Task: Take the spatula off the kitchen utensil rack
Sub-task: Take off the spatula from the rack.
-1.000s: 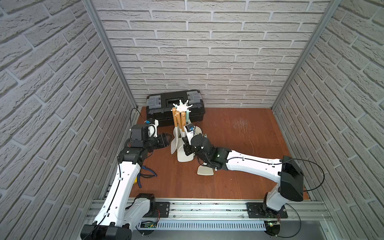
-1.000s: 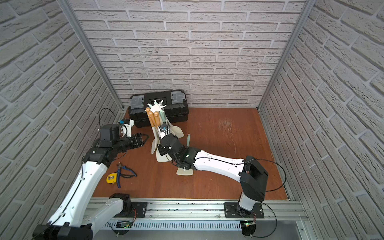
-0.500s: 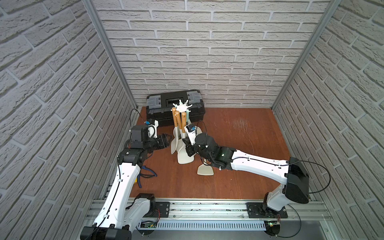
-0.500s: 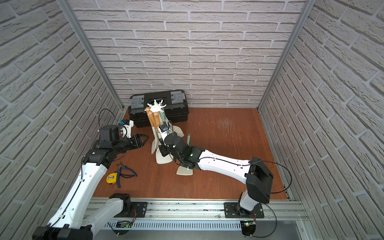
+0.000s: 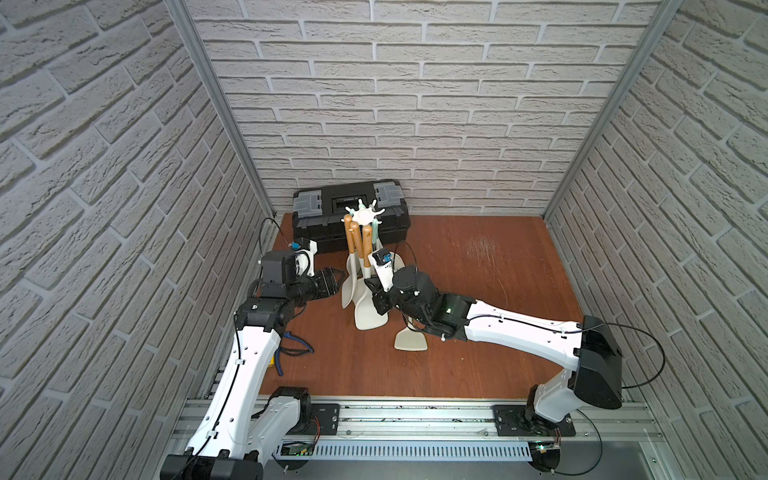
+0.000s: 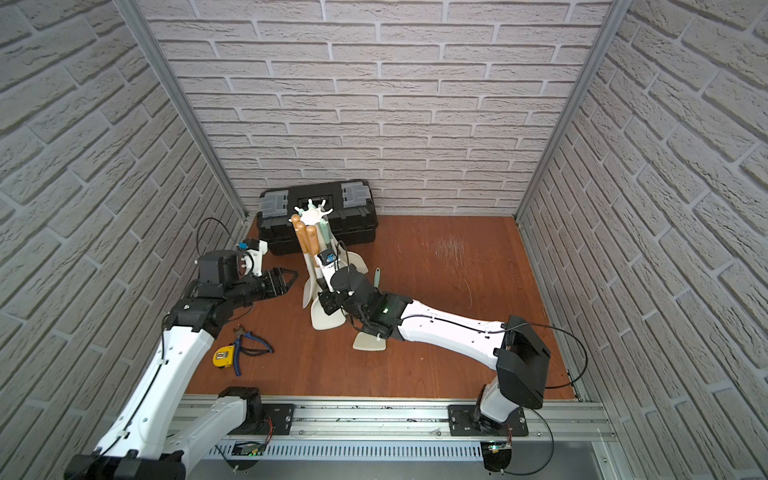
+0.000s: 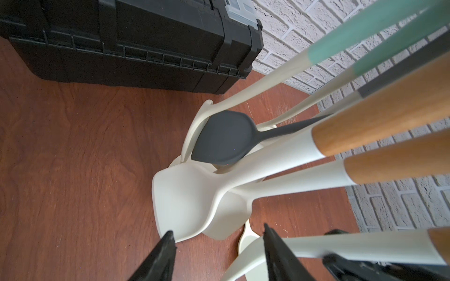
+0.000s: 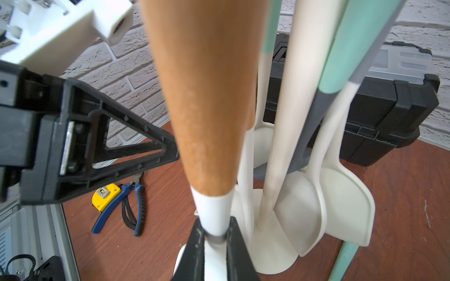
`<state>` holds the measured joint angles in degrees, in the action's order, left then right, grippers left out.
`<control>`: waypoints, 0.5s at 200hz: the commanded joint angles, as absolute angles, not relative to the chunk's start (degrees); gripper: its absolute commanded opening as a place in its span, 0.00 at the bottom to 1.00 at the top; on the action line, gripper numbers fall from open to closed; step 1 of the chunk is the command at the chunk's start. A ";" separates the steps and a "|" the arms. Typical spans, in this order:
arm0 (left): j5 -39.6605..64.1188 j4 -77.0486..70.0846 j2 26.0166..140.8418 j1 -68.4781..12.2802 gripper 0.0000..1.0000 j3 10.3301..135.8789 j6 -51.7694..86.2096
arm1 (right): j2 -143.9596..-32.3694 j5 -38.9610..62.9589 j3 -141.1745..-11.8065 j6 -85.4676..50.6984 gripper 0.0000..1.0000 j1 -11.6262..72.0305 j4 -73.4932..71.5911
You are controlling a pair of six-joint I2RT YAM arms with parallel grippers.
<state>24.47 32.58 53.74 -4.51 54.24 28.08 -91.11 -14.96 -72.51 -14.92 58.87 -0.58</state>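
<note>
The right gripper point(image 8: 215, 226) is pinched shut on the white neck of a spatula point(image 8: 207, 97), just below where its wooden handle begins. The handle rises straight up out of the jaws, so the spatula stands upright and fills the middle of the right wrist view. In both top views the same gripper point(image 5: 376, 291) is held at mid-height beside the kitchen utensil rack point(image 5: 365, 215), with the spatula's cream blade point(image 5: 370, 318) hanging just beneath it. The wooden handle reaches up to the rack's star-shaped crown among other wooden and teal handles; whether it is still hooked on a prong cannot be told.

The left gripper point(image 5: 332, 280) hovers just on the other side of the rack, its jaws spread and holding nothing. The left wrist view shows cream blades and a dark grey spoon point(image 7: 224, 138) clustered around the rack's pole.

A second cream spatula point(image 6: 369, 341) with a teal handle lies flat on the table under the right arm. A black toolbox point(image 5: 390, 224) stands behind the rack against the brick wall. Blue pliers point(image 6: 249, 347) and a yellow tape measure point(image 6: 222, 356) lie near the left arm.
</note>
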 commanded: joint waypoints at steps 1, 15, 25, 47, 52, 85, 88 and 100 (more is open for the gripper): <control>25.15 31.36 52.87 -4.13 0.59 55.36 26.84 | -87.29 -13.76 -72.25 -13.36 0.03 58.88 -3.73; 25.26 31.77 52.65 -4.13 0.59 55.70 26.33 | -86.35 -13.08 -71.99 -12.86 0.03 58.84 -2.68; 25.60 32.05 52.31 -4.13 0.60 55.94 25.63 | -85.67 -12.62 -71.80 -12.49 0.03 58.83 -2.01; 27.23 31.92 50.54 -4.13 0.60 56.16 23.71 | -83.73 -13.09 -71.74 -13.08 0.03 58.76 1.58; 27.89 31.65 49.87 -4.09 0.60 56.17 23.31 | -83.19 -13.10 -71.47 -13.22 0.03 58.73 2.30; 33.66 28.77 45.36 -4.13 0.61 55.91 22.31 | -78.26 -12.92 -67.72 -14.68 0.03 58.12 5.64; 34.26 28.39 45.03 -4.21 0.61 55.83 22.45 | -77.88 -12.83 -67.24 -14.90 0.03 58.02 5.96; 36.18 26.60 43.94 -4.72 0.61 55.43 23.45 | -75.93 -12.23 -65.44 -16.17 0.03 57.42 7.09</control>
<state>30.33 32.05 46.24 -4.51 54.30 24.01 -80.49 -12.99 -68.18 -14.06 58.39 5.82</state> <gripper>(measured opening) 0.605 0.128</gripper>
